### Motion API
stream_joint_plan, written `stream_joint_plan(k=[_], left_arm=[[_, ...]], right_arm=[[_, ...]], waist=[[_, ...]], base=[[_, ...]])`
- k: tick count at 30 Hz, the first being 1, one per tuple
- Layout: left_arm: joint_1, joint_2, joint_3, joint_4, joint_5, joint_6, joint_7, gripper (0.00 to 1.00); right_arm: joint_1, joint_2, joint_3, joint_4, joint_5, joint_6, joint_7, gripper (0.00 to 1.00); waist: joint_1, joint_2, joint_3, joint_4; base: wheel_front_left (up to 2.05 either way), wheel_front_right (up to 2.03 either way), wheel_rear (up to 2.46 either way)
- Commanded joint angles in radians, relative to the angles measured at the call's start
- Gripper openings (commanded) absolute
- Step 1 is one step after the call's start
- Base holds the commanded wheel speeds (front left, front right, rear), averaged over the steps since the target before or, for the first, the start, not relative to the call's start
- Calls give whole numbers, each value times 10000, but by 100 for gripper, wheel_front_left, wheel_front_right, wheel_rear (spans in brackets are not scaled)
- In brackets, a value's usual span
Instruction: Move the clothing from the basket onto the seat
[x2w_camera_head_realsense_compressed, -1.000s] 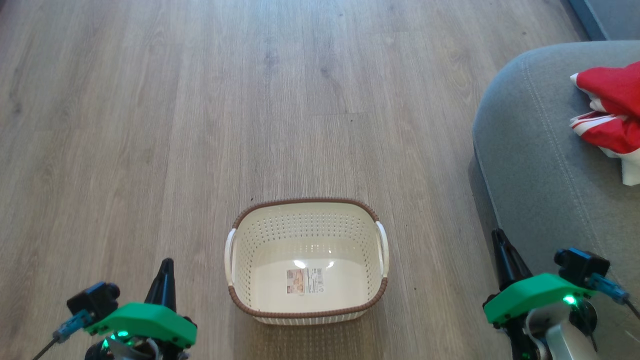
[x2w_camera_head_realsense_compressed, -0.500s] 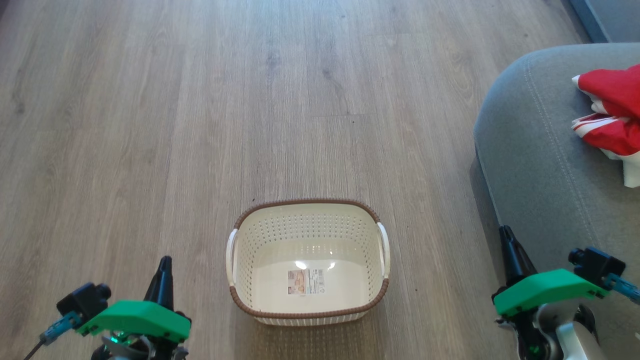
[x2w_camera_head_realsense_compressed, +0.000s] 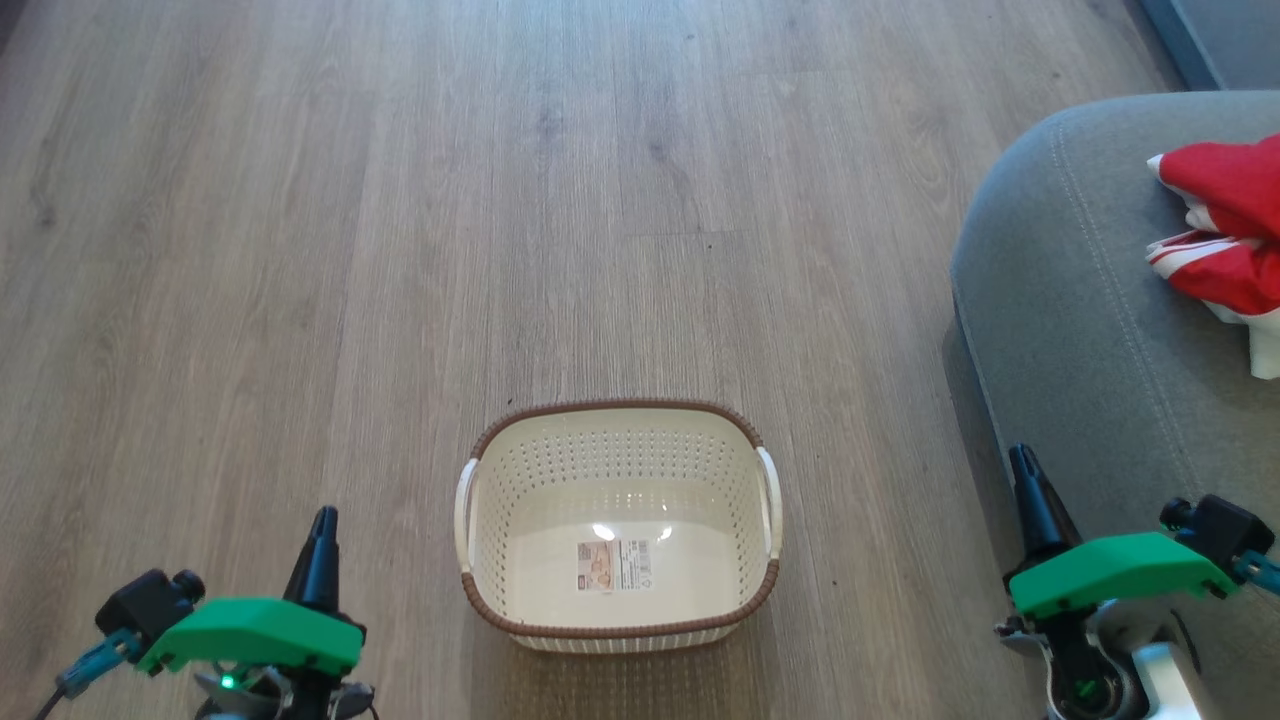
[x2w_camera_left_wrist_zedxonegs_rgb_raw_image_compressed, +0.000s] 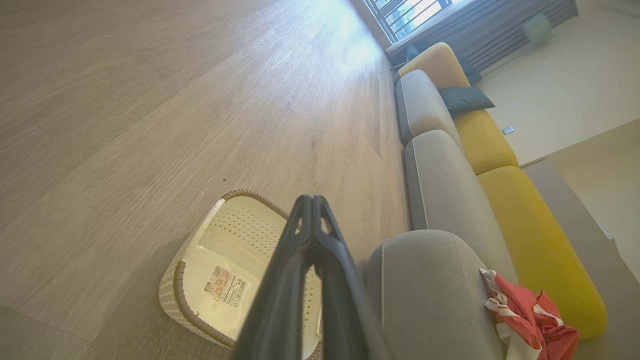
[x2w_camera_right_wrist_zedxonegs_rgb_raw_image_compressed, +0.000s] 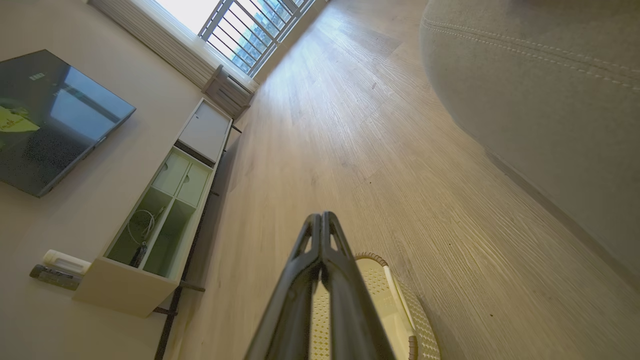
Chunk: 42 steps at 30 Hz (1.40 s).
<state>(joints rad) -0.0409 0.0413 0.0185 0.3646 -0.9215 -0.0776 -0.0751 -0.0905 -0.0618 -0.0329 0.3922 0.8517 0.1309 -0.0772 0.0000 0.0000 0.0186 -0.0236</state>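
Observation:
The cream basket with its brown rim stands on the wood floor at lower centre, holding nothing but a label sticker. Red and white clothing lies bunched on the grey seat at the right edge. My left gripper is shut at the lower left, well left of the basket. My right gripper is shut at the lower right, against the seat's front edge. The left wrist view has its shut fingers over the basket, with the clothing on the seat.
Wood floor stretches ahead of the basket. A grey and yellow sofa runs along the right side. In the right wrist view a low TV cabinet and a wall screen stand along the far wall, with the basket's edge beside the fingers.
Both grippers have moved only slightly in the head view, staying shut. The whole picture has shifted slightly, so the camera moved a little. Basket and clothing stay put.

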Motion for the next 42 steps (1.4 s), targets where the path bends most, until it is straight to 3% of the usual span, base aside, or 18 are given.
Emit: stream_joint_plan(k=[1,42], left_arm=[[-501,67,249,-399,-300,-99,78,0],[-613,81,709,-914,-4575,-380,1255,0]], right_arm=[[-270,33,11,-415,341,-1,60,0],[-208,87,-525,-1104,5043,-1,1262,0]], waist=[[0,0,-4,6],[0,0,-103,155]], base=[[0,0,0],[0,0,0]])
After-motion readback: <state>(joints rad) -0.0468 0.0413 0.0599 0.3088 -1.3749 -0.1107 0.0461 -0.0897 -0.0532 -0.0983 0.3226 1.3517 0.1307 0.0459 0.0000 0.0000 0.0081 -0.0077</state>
